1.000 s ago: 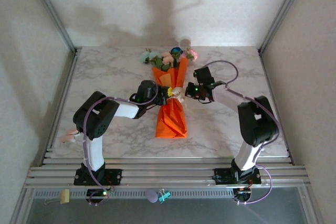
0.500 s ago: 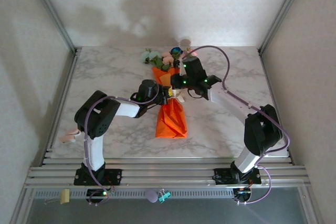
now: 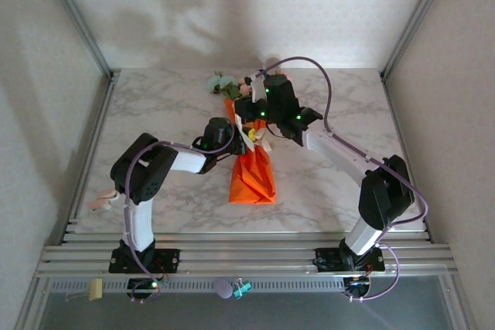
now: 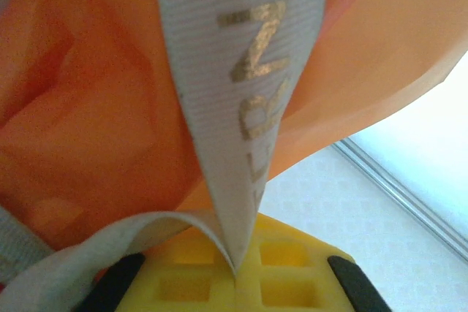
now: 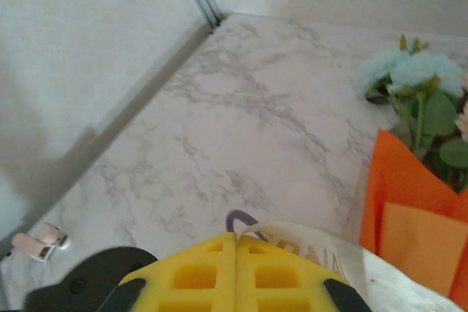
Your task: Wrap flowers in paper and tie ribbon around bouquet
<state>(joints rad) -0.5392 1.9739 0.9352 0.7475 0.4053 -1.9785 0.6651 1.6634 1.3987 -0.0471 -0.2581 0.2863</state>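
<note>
The ribbon [image 4: 241, 71] is pinched by the left gripper [image 4: 235, 272] and the right gripper [image 5: 235, 253] at the bouquet [image 3: 253, 179]. Open table [image 3: 155, 110] is seen on both sides, out to its edges.

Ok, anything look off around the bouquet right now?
Nothing stands out. The bouquet lies wrapped on the table, its ribbon pinched in the left fingers and right fingers. Only a small pinkish clip sits by the table's left edge.

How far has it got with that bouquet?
Wrapping looks done: the orange paper already wraps the flowers. In hand: the left end effector and right end effector each pinch the ribbon. Left to do: a finished knot, which I cannot see yet.
</note>
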